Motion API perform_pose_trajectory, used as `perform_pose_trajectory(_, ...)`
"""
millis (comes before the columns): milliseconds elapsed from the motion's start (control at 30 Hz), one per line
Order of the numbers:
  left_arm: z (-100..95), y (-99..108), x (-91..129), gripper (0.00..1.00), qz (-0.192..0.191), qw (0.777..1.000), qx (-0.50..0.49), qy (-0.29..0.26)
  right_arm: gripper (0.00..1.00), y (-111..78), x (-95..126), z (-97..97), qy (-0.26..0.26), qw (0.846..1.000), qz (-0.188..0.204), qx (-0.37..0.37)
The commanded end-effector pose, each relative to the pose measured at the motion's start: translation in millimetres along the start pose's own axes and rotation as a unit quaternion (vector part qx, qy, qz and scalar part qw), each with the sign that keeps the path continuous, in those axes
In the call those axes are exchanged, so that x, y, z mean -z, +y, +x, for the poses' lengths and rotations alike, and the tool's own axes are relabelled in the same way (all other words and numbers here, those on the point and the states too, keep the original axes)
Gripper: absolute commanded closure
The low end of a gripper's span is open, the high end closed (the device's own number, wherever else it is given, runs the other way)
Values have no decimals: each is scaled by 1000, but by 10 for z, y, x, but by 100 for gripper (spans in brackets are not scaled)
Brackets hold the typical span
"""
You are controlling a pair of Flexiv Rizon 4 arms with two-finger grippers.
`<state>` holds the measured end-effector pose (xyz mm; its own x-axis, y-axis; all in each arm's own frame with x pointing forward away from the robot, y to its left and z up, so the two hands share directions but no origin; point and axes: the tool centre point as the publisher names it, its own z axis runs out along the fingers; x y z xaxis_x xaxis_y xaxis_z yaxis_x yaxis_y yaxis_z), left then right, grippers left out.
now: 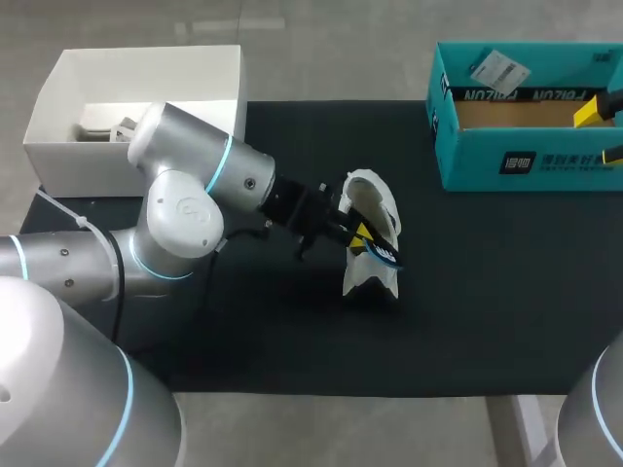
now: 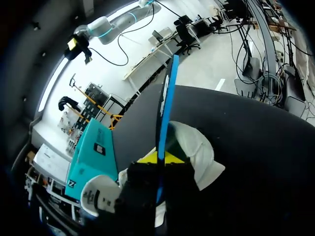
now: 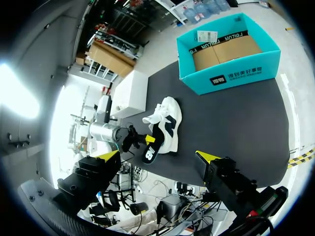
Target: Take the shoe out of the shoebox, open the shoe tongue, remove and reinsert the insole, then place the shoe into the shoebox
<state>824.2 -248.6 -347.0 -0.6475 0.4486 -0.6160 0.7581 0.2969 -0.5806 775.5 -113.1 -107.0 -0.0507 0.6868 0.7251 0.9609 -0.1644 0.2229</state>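
Item 1, left gripper (image 1: 358, 236), one: clenched on the insole (image 2: 165, 108), one yellow tip showing on each face of it; the insole, one, stands edge-on between the fingers and runs out ahead of them, its blue rim toward the wrist camera.

Item 2, shoe (image 1: 375, 209), one, white with a dark side mark: on the black mat (image 1: 487, 292), right against the left gripper's fingertips; the insole's near end is at the shoe's opening, the rest sticks out of it.

Item 3, right gripper (image 3: 156, 156), one: released, fingers spread wide, nothing between them; two yellow tips count clearly in its own wrist view; in the head view it is at the far end of the shoebox, well apart from the shoe.

Item 4, shoebox (image 1: 458, 156), one, teal, lid off: ahead of the right gripper, well away from the left gripper; holds a brown cardboard floor and one white label (image 1: 498, 68); no shoe in it.

Item 5, white box (image 1: 146, 73), one, open: behind the left arm's elbow, at the mat's far corner; its contents cannot be told.
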Motion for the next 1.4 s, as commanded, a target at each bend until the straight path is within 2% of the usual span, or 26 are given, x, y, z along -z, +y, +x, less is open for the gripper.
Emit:
perform_pose_trajectory(33,24,102,-47,100,-11,1000,7,3,0,-7,-7,-2,-1,1000,-1,0)
perform_pose_trajectory(200,37,191,-67,100,-19,1000,18,3,0,-7,-7,-2,-1,1000,-1,0)
perform_pose_trajectory(300,34,170,-62,100,-13,1000,26,0,0,-7,-7,-2,-1,1000,-1,0)
perform_pose_trajectory(333,32,131,-49,78,-9,1000,26,0,0,-7,-7,-2,-1,1000,-1,0)
perform_pose_trajectory(367,29,90,-33,63,-6,1000,24,0,0,-7,-7,-2,-1,1000,-1,0)
perform_pose_trajectory(433,27,6,8,49,-1,1000,18,0,0,-7,-7,-2,-1,1000,-1,0)
perform_pose_trajectory(500,24,-71,51,44,4,1000,13,-5,0,-7,-7,-2,-1,1000,-1,0)
perform_pose_trajectory(667,-5,-210,120,54,11,1000,0,-13,0,-7,-7,-2,-1,1000,-1,0)
perform_pose_trajectory(967,51,-392,80,63,30,999,-11,3,0,-7,-7,-2,-1,1000,-1,0)
perform_pose_trajectory(1033,65,-399,52,79,31,999,-11,6,0,-7,-7,-2,-1,1000,-1,0)
perform_pose_trajectory(1133,75,-347,16,91,25,1000,-13,12,0,-7,-7,-2,-1,1000,-1,0)
perform_pose_trajectory(1167,75,-331,8,100,22,1000,-16,14,0,-7,-7,-2,-1,1000,-1,0)
perform_pose_trajectory(1267,62,-282,-8,100,21,1000,-17,14,0,-7,-7,-2,-1,1000,-1,0)
perform_pose_trajectory(1400,50,-188,-4,100,-1,1000,-25,20,0,-7,-7,-2,-1,1000,-1,0)
